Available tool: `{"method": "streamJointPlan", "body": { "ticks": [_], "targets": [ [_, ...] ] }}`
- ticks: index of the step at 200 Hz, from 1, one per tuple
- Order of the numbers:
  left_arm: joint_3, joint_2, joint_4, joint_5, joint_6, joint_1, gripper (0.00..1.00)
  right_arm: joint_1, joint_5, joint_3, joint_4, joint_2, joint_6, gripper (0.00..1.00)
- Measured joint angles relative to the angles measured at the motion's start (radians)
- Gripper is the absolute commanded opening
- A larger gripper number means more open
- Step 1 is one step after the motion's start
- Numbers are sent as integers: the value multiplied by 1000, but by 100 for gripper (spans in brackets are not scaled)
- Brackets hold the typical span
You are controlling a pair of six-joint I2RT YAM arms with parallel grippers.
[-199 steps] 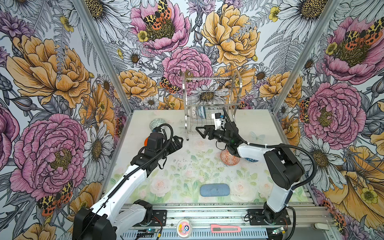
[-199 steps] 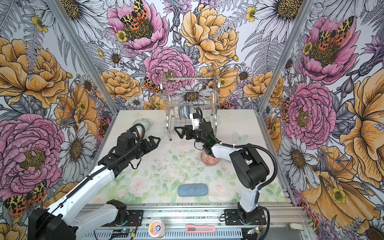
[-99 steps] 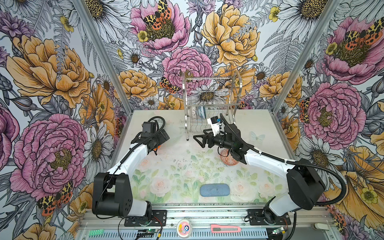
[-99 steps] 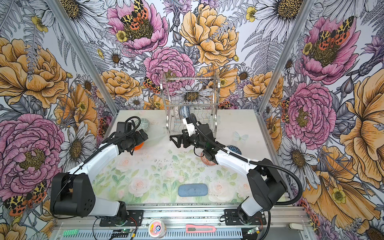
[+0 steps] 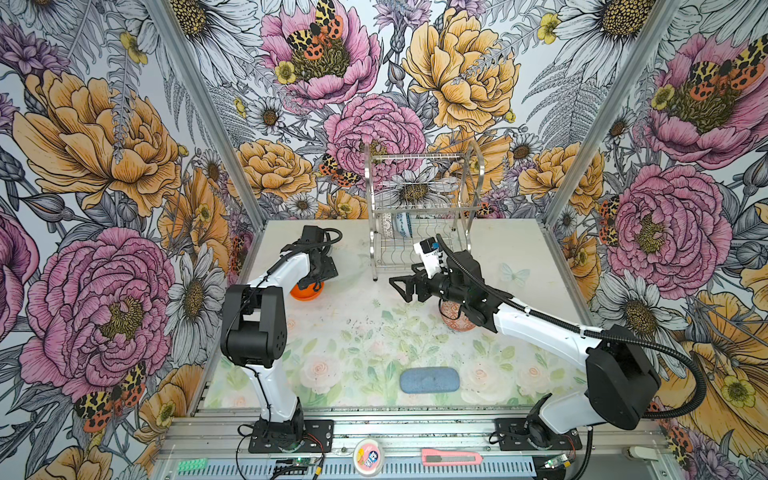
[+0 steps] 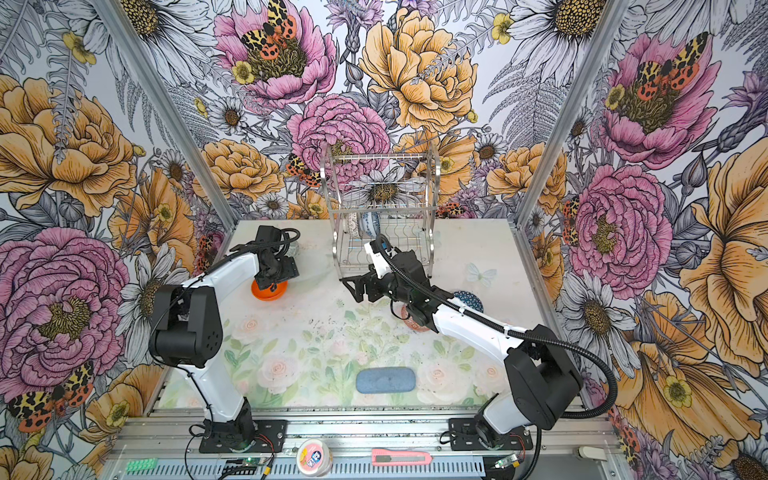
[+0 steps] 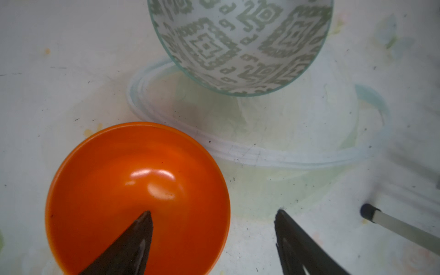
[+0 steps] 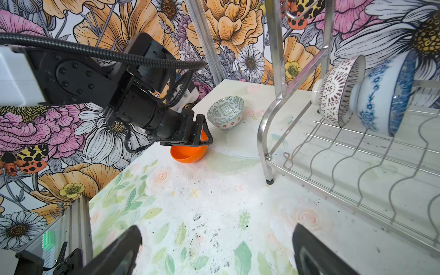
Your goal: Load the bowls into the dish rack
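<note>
Showing both top views: the left claw (image 5: pixel 309 283) hangs tips-down directly over the orange bowl (image 5: pixel 305 293) on the table (image 5: pixel 357 332). The right claw (image 5: pixel 405 286) lies level, spread wide and empty, with the dish rack (image 5: pixel 419 216) just beside it. The orange-white bowl (image 5: pixel 455 323) sits behind that claw, under its wrist, and the dark-blue bowl (image 6: pixel 469 301) sits farther back.

Left wrist view: the left claw (image 7: pixel 213 212) is parted and grips nothing. One finger (image 7: pixel 133 242) is inside the orange bowl (image 7: pixel 133 176) and the other is outside, so the rim lies between them. The grey-green bowl (image 7: pixel 240 45) stands just beyond the tips.

Right wrist view: the right claw (image 8: pixel 216 227) gapes over bare table. Ahead and to one side, the dish rack (image 8: pixel 264 133) holds the lattice bowl (image 8: pixel 338 92) and the blue floral bowl (image 8: pixel 385 95) on edge on its lower tier.
</note>
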Motion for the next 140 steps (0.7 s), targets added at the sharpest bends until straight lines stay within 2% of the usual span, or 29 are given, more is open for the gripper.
{"method": "streamJointPlan", "body": {
  "ticks": [47, 93, 140],
  "targets": [
    [49, 72, -70, -38, 26, -21, 65, 0, 17, -33, -2, -39, 0, 99],
    [71, 82, -95, -97, 48, -52, 55, -5, 53, -102, -7, -113, 0, 99],
    [73, 101, -117, -139, 56, -60, 49, -19, 62, -117, -6, -160, 0, 99]
  ]
}}
